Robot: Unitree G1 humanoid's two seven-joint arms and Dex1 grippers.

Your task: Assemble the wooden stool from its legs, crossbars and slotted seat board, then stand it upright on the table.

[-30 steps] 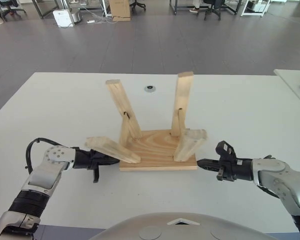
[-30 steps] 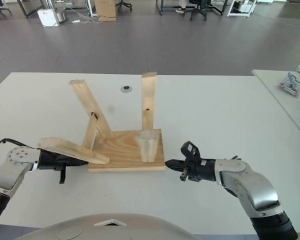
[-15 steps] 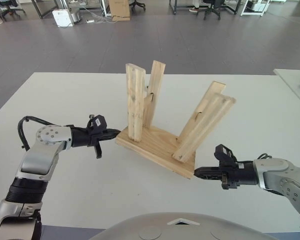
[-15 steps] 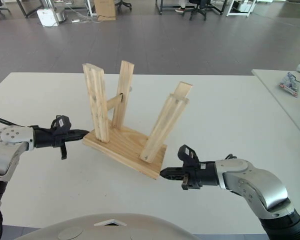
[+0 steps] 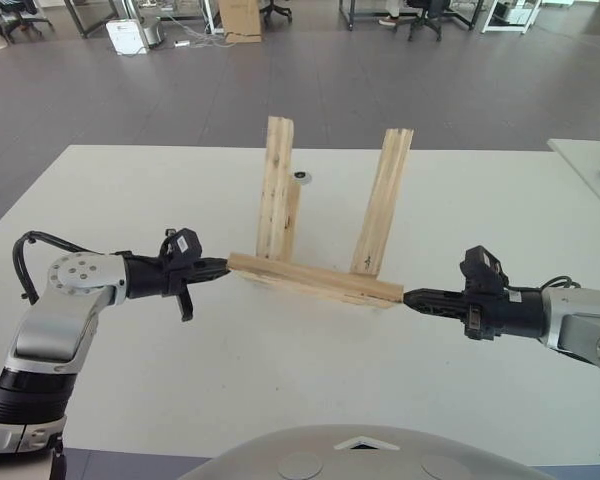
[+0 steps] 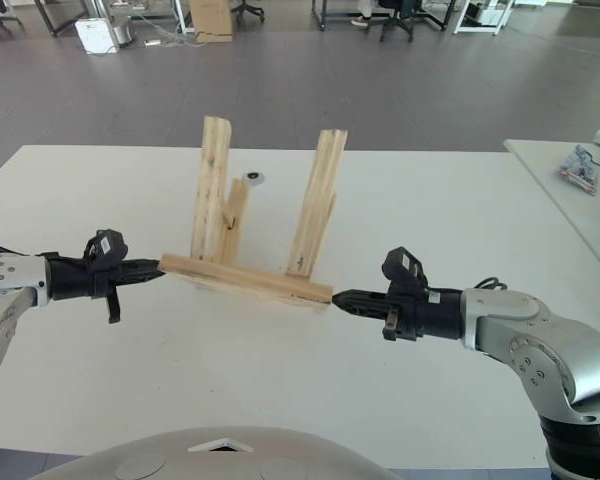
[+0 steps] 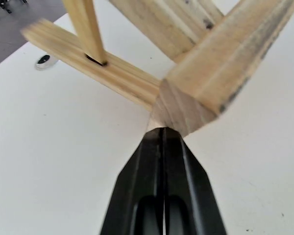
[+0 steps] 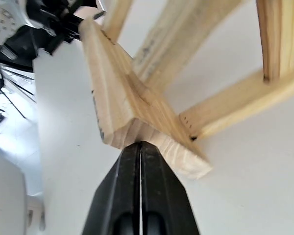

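Note:
The assembled wooden stool [image 5: 315, 282] hangs between my two grippers, its seat board edge-on to the head camera and tilted down to the right. Its legs [image 5: 277, 185] point up and away, with a crossbar [image 7: 90, 32] joining two of them. My left gripper [image 5: 223, 266] is shut, its tip pressed against the board's left corner [image 7: 179, 105]. My right gripper [image 5: 408, 296] is shut too, its tip pushed against the board's right corner [image 8: 132, 129]. The board looks raised off the white table [image 5: 180, 350].
A small round metal part [image 5: 300, 177] lies on the table behind the stool. A second table [image 6: 570, 185] stands at the right with a small packet [image 6: 583, 165] on it. Open floor lies beyond the far edge.
The stool, upside down flat on the table a second ago, has been lifted and turned between the two gripper tips. Its seat now shows edge-on. Both arms rose.

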